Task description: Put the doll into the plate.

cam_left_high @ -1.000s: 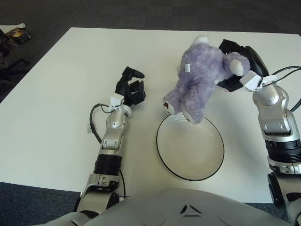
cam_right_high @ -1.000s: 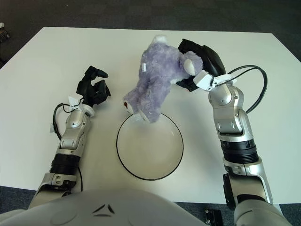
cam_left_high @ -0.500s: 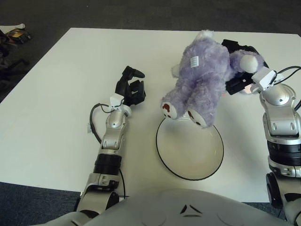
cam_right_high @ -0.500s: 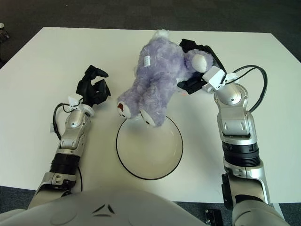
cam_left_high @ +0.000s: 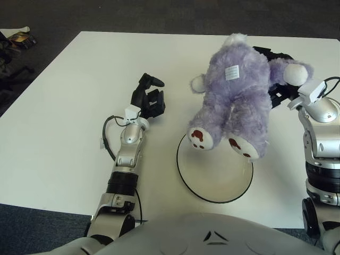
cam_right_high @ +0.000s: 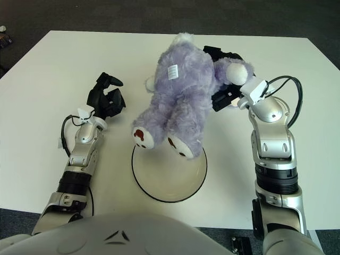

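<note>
Swung feet-first over the plate, doll hung in right hand fingers' grip; should lower before release. Left hand, loosely curled, beside plate.

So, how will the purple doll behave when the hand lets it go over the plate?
The doll looks soft and plush, so it probably flops rather than bounces. It seems light: the right hand lifts it alone. Being larger than the plate, it may spill over the rim.

I see a wide white flat-topped table filling most of the view, evenly lit w/ only soft shadows. Dark grey carpeted floor runs beyond its far edge & at the near corners. Small cluttered objects sit on the floor far left, can't ID.
</note>
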`<state>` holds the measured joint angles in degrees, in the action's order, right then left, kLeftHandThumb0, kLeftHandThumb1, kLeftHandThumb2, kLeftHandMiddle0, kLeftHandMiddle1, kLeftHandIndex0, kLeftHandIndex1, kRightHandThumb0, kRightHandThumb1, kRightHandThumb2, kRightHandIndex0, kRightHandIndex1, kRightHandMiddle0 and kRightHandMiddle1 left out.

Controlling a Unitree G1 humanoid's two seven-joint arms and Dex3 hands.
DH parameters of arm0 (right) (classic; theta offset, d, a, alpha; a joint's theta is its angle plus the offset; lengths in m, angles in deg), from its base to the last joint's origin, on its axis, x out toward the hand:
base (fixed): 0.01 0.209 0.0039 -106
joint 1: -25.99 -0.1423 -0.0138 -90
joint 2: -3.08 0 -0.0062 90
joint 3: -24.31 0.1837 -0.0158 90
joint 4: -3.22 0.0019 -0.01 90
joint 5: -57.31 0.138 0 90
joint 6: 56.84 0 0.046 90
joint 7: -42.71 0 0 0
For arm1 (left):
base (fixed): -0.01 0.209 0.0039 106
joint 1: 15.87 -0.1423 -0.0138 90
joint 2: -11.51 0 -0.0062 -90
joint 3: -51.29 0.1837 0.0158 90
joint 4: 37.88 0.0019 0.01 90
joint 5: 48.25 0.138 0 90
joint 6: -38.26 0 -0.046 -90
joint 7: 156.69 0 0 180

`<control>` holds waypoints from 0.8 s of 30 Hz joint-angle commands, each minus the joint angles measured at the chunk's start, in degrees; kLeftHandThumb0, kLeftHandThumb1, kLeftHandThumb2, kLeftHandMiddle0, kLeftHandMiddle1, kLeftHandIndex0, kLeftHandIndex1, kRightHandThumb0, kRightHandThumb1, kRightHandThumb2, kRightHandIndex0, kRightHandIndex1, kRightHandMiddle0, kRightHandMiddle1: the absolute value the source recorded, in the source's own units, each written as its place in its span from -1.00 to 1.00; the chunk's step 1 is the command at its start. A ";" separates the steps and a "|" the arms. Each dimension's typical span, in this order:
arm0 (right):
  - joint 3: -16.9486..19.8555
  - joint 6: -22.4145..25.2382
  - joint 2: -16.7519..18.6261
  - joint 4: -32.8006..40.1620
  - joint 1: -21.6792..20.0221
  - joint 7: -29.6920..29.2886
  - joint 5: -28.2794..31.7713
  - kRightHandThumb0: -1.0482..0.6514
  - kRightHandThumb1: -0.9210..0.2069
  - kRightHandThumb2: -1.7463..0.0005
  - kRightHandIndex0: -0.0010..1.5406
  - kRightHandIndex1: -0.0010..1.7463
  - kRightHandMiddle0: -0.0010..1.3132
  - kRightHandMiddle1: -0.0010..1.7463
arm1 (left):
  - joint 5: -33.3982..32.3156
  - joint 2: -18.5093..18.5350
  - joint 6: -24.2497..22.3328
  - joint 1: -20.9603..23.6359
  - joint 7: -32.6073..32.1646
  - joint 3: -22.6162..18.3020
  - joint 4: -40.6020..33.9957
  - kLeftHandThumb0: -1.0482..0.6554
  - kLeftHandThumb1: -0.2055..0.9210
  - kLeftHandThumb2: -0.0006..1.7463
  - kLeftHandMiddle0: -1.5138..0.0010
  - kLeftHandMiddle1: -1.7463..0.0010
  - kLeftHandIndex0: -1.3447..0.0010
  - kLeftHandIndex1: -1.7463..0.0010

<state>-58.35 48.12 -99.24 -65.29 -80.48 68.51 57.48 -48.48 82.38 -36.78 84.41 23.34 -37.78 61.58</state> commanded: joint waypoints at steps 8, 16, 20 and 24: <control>1.26 0.62 -2.69 2.87 1.61 2.27 2.39 0.95 0.58 -0.91 0.11 1.00 0.69 1.00 | -0.01 -0.16 0.46 -2.87 -0.24 -0.29 3.11 -0.23 0.44 0.08 -0.38 -1.00 0.42 -1.00; 0.83 5.80 -4.05 7.75 3.82 2.96 2.51 0.94 0.56 -0.89 0.10 1.00 0.67 1.00 | 0.04 -0.13 0.21 -2.91 -0.13 -0.18 2.99 -0.23 0.44 0.08 -0.38 -1.00 0.42 -1.00; 0.79 9.59 -4.61 10.44 5.11 3.74 3.56 0.93 0.56 -0.89 0.09 1.00 0.67 1.00 | 0.49 -0.32 0.13 -2.84 -0.70 -0.08 2.94 -0.24 0.44 0.08 -0.37 -1.00 0.42 -1.00; 0.58 11.70 -5.63 12.50 6.33 4.42 3.73 0.93 0.55 -0.88 0.09 1.00 0.70 1.00 | 0.92 -0.39 0.12 -2.83 -1.12 -0.07 2.94 -0.24 0.44 0.08 -0.37 -1.00 0.42 -1.00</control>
<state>-58.09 58.10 -103.69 -54.78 -75.07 72.34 60.27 -47.86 82.26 -36.72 84.69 22.95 -37.80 61.88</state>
